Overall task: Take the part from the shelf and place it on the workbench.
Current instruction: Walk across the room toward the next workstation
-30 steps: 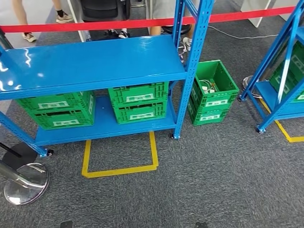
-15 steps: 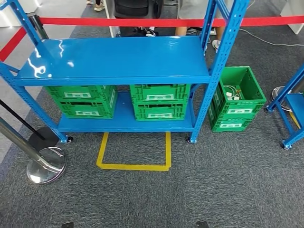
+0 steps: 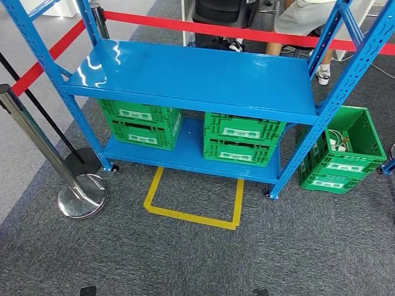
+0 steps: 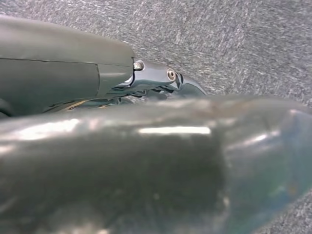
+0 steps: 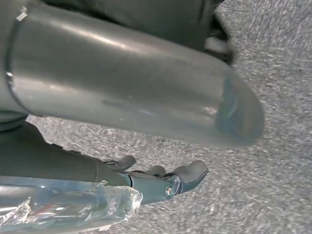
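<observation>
whole view has swung: blue shelf (image 3: 195, 77) now sits centred ahead, so the camera turned, approach underway. green crates (image 3: 240, 139) under its top board; part not identifiable. right hand (image 5: 162, 183) hangs, fingers apart, empty; left hand (image 4: 162, 83) unclear.

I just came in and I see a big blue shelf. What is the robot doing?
The robot faces a blue shelf on grey carpet. Green crates sit on its bottom level, and another green crate stands on the floor beside it. Its right hand hangs over the carpet holding nothing. It has not taken any part yet.
</observation>
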### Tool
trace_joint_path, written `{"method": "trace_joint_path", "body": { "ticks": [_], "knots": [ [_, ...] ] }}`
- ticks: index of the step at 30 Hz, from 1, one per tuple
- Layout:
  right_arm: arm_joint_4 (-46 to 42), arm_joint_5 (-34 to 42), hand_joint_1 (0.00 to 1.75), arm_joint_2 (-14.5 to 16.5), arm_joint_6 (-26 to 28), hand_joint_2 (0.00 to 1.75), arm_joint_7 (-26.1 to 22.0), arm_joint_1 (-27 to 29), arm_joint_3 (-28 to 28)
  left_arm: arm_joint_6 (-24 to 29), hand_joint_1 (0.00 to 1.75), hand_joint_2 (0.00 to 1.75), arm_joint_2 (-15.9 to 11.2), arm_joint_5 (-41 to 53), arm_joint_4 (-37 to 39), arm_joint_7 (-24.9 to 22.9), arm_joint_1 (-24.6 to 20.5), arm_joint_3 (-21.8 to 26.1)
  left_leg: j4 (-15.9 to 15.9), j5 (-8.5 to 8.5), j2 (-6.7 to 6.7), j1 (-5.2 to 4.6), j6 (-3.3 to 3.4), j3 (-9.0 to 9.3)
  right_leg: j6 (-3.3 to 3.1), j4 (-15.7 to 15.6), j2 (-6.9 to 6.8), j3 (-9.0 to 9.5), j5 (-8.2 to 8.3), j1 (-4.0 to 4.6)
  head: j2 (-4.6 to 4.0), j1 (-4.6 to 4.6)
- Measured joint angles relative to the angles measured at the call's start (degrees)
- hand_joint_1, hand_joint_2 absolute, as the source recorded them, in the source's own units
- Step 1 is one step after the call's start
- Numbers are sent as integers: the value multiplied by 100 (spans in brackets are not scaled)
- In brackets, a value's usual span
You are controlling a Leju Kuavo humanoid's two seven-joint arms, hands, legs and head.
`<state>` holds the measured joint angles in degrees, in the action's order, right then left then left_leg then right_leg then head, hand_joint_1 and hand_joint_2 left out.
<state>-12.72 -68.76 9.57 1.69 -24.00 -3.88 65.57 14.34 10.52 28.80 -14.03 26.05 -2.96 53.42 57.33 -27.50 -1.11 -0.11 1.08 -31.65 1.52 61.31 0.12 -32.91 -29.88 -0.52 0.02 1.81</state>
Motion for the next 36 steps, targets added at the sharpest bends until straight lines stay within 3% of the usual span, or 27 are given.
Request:
{"method": "trace_joint_path", "body": {
  "ticks": [2, 4, 6, 7, 10, 11, 12, 14, 15, 17, 21, 22, 25, 26, 27, 30, 31, 34, 36],
  "knots": [
    [0, -1, 0, 1, -5, 0, -3, -8, 0, -2, 0, 0, 2, 1, 0, 0, -1, 2, 8, -11, -10, -12, -53, -6, -31, -314, 29, 152, 61, 14, 0, -1],
    [0, -1, 0, 5, -8, 0, -4, -1, 1, -2, 0, 0, -2, 2, 0, 0, 1, 4, 11, -17, -13, -5, -110, -13, -80, -344, 32, 174, 69, 16, 0, -5],
    [0, 1, 0, 12, -8, 0, -8, 2, 1, -1, 0, 0, -10, 3, 0, 1, 0, 6, 160, -139, 4, 8, -176, -67, -147, -383, 18, 203, 83, -4, 0, -34],
    [0, 1, 0, 16, -8, 0, -9, -2, 1, -1, 0, 0, -15, 3, 0, 1, -3, 6, 387, -277, 17, 17, -210, -171, -178, -403, 6, 220, 88, -17, -1, -53],
    [0, 2, 0, 17, -11, 0, -10, 3, 1, -1, 0, 0, -18, 4, 0, 2, 3, 7, 1470, -704, 41, 52, -280, -736, -223, -405, -31, 241, 55, -12, -1, -88],
    [0, 2, 0, 17, -14, 0, -10, 7, 1, -1, 0, 0, -19, 5, 0, 1, 12, 7, 1641, -692, 42, 58, -287, -845, -224, -404, -37, 256, 37, -11, -1, -89],
    [0, 2, 0, 17, -20, 0, -10, 9, 1, -1, 0, 0, -19, 5, 0, 1, 21, 8, 1587, -565, 43, 62, -285, -842, -220, -404, -38, 279, 18, -12, -1, -90],
    [0, 2, 0, 18, -35, 0, -13, 7, 1, 1, 0, 0, -21, 7, 0, 1, 28, 10, 940, -128, 59, 63, -249, -549, -196, -406, -38, 352, -34, -12, -1, -90],
    [0, 2, 0, 21, -43, 0, -15, 3, 1, 2, 0, 0, -21, 8, 0, 1, 24, 10, 567, 11, 74, 52, -221, -361, -170, -403, -38, 376, -70, 0, 0, -91],
    [0, 3, 0, 26, -50, 0, -20, -4, 1, 5, 0, 0, -21, 12, 0, 2, 8, 11, 111, 59, 96, 29, -156, -129, -99, -410, -45, 410, -125, 19, 0, -90],
    [0, 4, 0, 29, -54, 0, -30, -13, 1, 10, 0, 0, -22, 15, 0, 4, 20, 16, -12, -22, 81, 45, -11, 1, 48, -224, -51, 426, -176, 21, -1, -68],
    [0, 4, 0, 30, -55, 0, -35, -20, 1, 10, 0, 0, -21, 14, 0, 4, 22, 17, -20, -29, 78, 53, 18, 42, 64, 3, -44, 299, -270, 18, -1, -49],
    [0, 4, 0, 30, -56, 0, -52, -16, 1, 10, 0, 0, -17, 15, 0, 4, 23, 19, -24, -104, 70, 42, 64, 108, 109, 1049, -29, -395, -653, 14, 0, -19],
    [0, 5, 0, 30, -57, 0, -56, -6, 1, 10, 0, 0, -18, 16, 0, 4, 28, 20, -24, -138, 65, 37, 67, 142, 117, 1228, -28, -571, -688, 15, 0, -17],
    [0, 5, 0, 29, -57, 0, -59, 5, 1, 10, 0, 0, -19, 16, 0, 4, 34, 23, -24, -177, 58, 33, 65, 190, 118, 1206, -28, -647, -603, 16, -1, -12],
    [0, 4, 0, 28, -60, 0, -66, 16, 1, 10, 0, 0, -13, 17, 0, 4, 39, 31, -21, -320, 43, 23, 30, 378, 40, 241, -26, -395, 103, 31, -1, -12],
    [0, 4, 0, 28, -60, 0, -67, 12, 1, 10, 0, 0, -10, 18, 0, 4, 33, 34, -18, -362, 40, 19, 5, 412, -2, -33, -26, -309, 197, 46, 0, -13],
    [0, 5, 0, 28, -60, 0, -71, 18, 2, 10, 0, 0, -4, 19, 0, 5, 28, 42, 8, -418, 39, 13, -98, 450, -146, -227, -26, -179, 201, 77, 0, -20],
    [0, 6, 0, 31, -60, 0, -72, 33, 3, 11, 0, 0, -4, 21, 0, 7, 28, 44, 199, -420, 48, 14, -156, 426, -221, -281, -29, -56, 241, 51, 0, -31]
  ]
}}
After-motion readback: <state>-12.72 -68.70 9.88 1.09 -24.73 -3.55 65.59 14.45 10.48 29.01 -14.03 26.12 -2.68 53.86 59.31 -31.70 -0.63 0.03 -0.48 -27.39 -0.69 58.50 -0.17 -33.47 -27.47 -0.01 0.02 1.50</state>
